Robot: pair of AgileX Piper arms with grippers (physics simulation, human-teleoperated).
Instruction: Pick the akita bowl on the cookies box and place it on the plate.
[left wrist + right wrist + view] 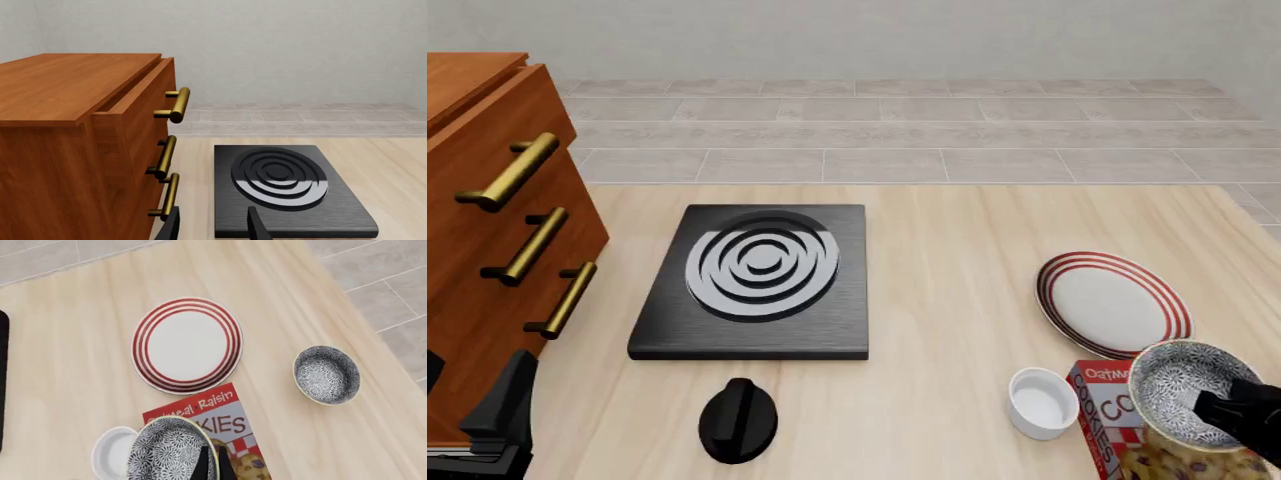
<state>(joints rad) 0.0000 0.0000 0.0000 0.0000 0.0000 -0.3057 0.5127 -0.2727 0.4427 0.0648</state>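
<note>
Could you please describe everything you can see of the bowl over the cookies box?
The akita bowl is small and round, with a dense black-and-white speckled pattern inside and out and a pale rim; it looks ceramic. It sits tilted over the cookies box, empty. The right gripper pinches its rim. The plate lies apart, beyond the box.

My right gripper (211,462) sits low at the front view's right edge, its fingers pinched nearly together on the rim of the akita bowl (1190,392) (one inside, one outside). My left gripper (212,225) is at the near left corner, fingers apart and holding nothing, pointing level.
</note>
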